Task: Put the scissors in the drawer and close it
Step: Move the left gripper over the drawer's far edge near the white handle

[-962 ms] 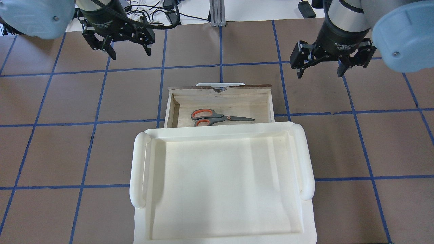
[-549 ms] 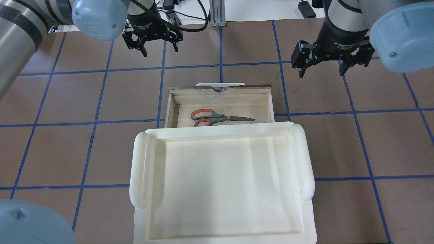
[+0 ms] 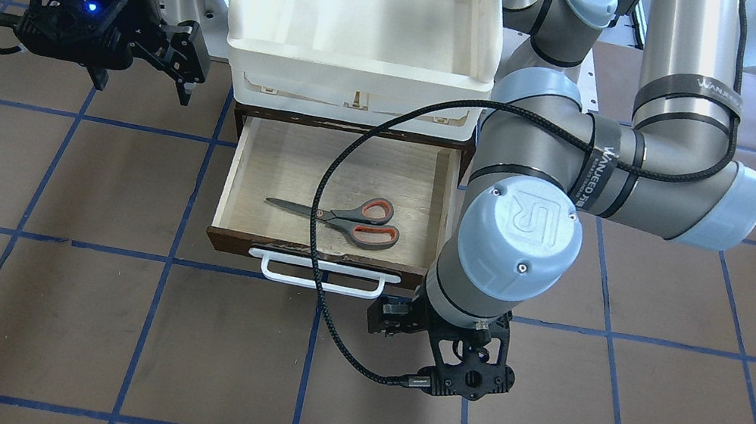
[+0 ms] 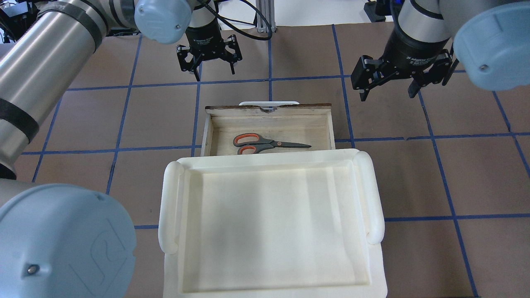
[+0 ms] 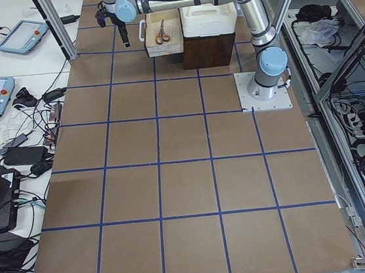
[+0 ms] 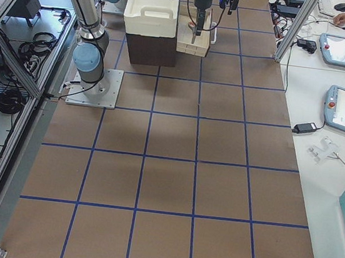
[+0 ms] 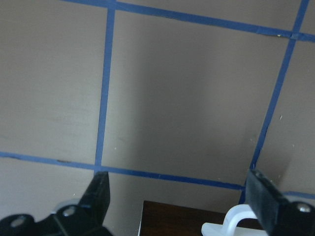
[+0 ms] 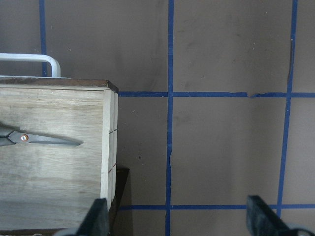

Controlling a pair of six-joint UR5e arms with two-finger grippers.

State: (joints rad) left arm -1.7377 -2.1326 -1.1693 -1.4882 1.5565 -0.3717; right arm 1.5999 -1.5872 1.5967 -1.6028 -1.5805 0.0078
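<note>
We see the dark-bladed scissors with grey, orange-lined handles (image 4: 269, 144) lying flat inside the pulled-out light plywood drawer (image 4: 270, 111), our left gripper (image 4: 213, 70) hovering wide open and empty beyond its white bar handle (image 4: 269, 102), our right gripper (image 4: 388, 94) likewise spread, holding nothing, beside the drawer.

White lettering that begins "2F Adaptive" runs round the black body of the right tool (image 4: 388, 95), out past the drawer (image 4: 232, 109) front and to one side. The rest of the line curves out of sight. Two black straps (image 3: 690, 91) on the left arm (image 3: 692, 34), beside the drawer, carry white print that looks like "WANJEE", with the last letters unclear. The blue joint cap (image 3: 522, 224) by the drawer's front corner bears an embossed "UR" logo.
</note>
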